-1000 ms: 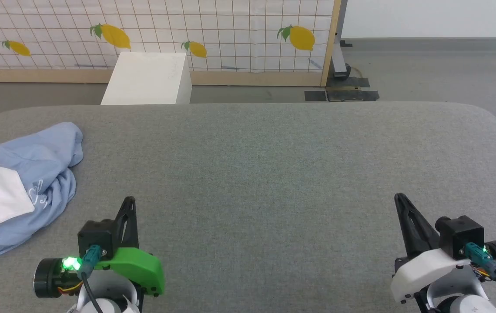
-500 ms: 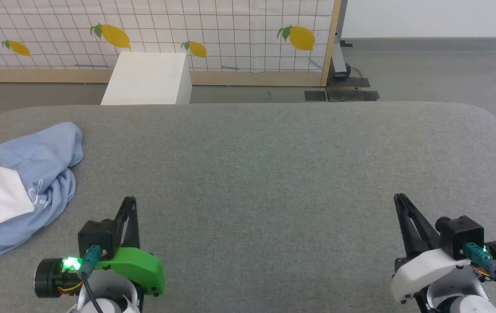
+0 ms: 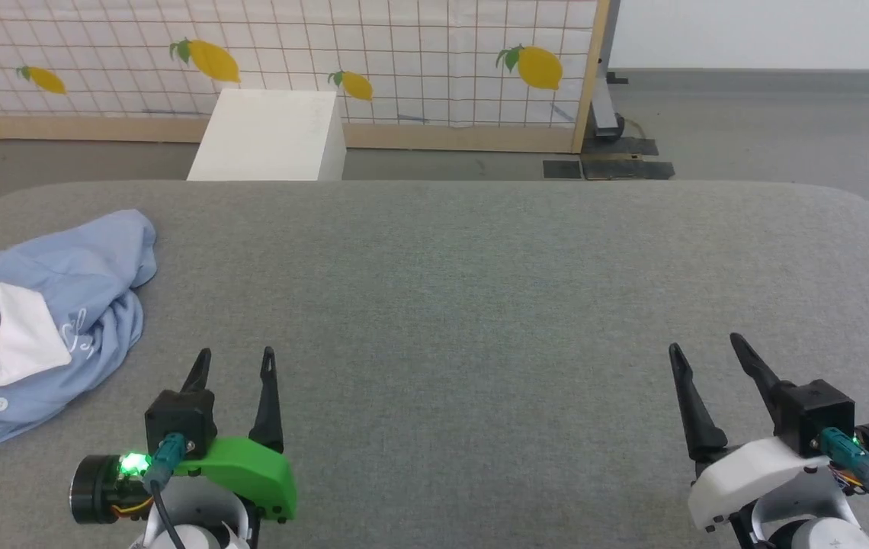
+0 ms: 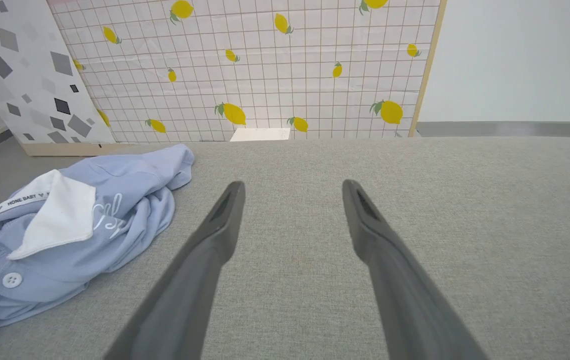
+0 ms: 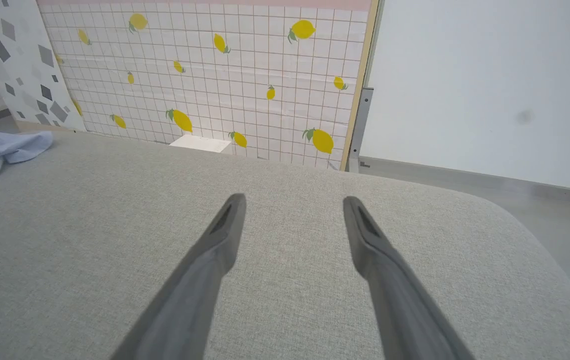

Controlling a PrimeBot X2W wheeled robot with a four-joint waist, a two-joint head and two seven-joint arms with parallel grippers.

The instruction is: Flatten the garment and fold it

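Leftward, crumpled garment (image 3: 91, 267) (white box (image 3: 267, 136) beyond)

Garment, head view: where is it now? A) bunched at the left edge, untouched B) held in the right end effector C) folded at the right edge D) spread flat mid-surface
A: the garment lies crumpled at the grey surface's left edge, apart from the open left end effector and right end effector.

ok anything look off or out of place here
Only the garment: it lies in a crumpled heap at the left edge of the grey padded surface, its white collar flipped outward and part of it past the head view's left border. Nothing looks spilled or damaged.
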